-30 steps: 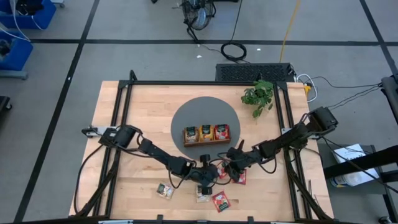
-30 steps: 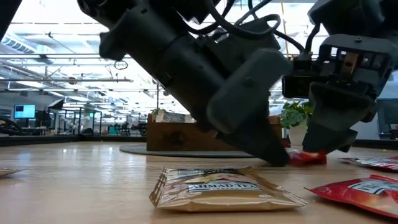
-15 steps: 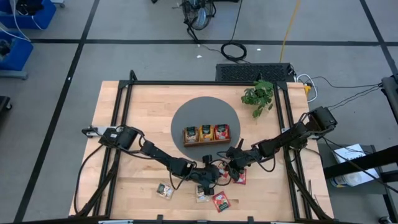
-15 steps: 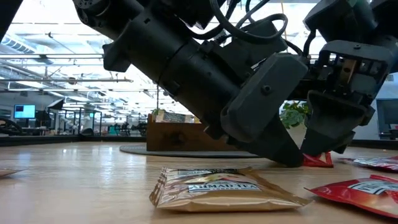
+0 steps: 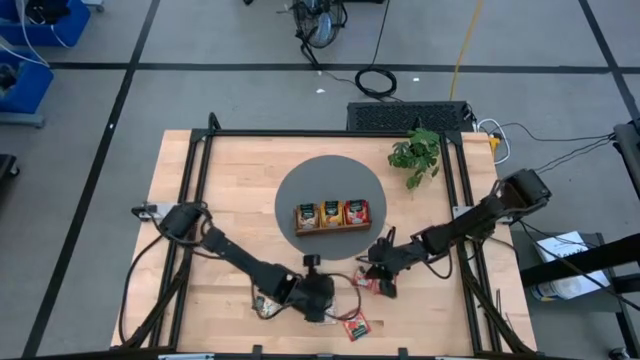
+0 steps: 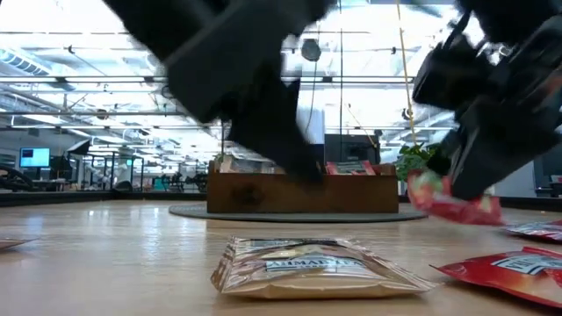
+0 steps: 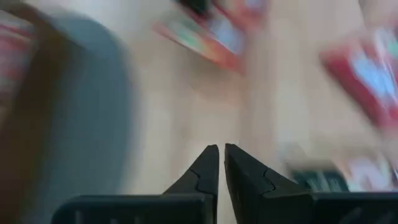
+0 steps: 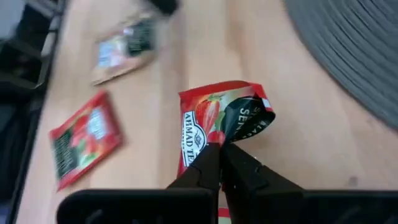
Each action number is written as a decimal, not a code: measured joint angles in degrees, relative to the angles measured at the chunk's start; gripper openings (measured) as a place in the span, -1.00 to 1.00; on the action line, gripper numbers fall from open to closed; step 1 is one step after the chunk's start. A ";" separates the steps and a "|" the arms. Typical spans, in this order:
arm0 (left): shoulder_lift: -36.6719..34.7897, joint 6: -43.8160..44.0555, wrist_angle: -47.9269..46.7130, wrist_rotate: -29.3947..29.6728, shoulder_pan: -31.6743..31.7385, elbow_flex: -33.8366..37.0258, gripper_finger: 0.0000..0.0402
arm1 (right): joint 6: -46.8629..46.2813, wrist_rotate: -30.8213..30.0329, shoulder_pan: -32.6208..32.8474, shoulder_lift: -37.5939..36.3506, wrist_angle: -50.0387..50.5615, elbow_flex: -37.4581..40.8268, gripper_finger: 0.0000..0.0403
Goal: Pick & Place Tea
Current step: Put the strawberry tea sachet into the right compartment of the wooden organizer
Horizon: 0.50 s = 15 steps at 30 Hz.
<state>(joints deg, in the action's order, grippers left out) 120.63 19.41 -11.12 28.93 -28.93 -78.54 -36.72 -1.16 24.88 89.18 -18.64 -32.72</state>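
Observation:
My right gripper (image 8: pixel 221 149) is shut on a red tea sachet (image 8: pixel 214 115), which the low view shows raised off the table (image 6: pixel 452 204). My left gripper (image 7: pixel 222 149) is shut with nothing in it and hangs above the table near its front edge (image 5: pixel 338 298), left of the right gripper (image 5: pixel 372 280). A yellow sachet (image 6: pixel 316 263) lies flat on the wood at the front. More red sachets (image 6: pixel 505 268) (image 8: pixel 84 146) lie flat nearby. The brown wooden tray (image 5: pixel 332 228) stands on a round grey mat (image 5: pixel 300 180) and holds several sachets. My right gripper pinches the red sachet between its two fingers at one edge (image 8: pixel 213 138), where the packet buckles into a fold. The fingers slant down from the table's right side. The sachet is clear of the table and tilts below the fingertips.
A sachet (image 5: pixel 265 305) lies near the front edge beside my left arm, and another red one (image 5: pixel 355 325) in front of it. A potted plant (image 5: pixel 415 155) stands at the far right. Black rails (image 5: pixel 195 190) run along both table sides.
My right gripper has shut on the red sachet, rolled at the wrist and risen, lifting the sachet off the wood. My left gripper, which stood at that sachet, has drawn back toward the table's near left and upward, staying shut.

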 joint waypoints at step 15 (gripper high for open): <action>-7.20 -3.29 22.06 -3.20 -2.23 -0.17 -0.19 | 33.03 -25.78 10.81 -6.37 9.95 -8.83 -0.99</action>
<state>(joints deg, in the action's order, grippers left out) 113.43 16.12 10.95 25.73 -31.17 -78.72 -3.68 -26.94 35.68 82.81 -8.69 -41.54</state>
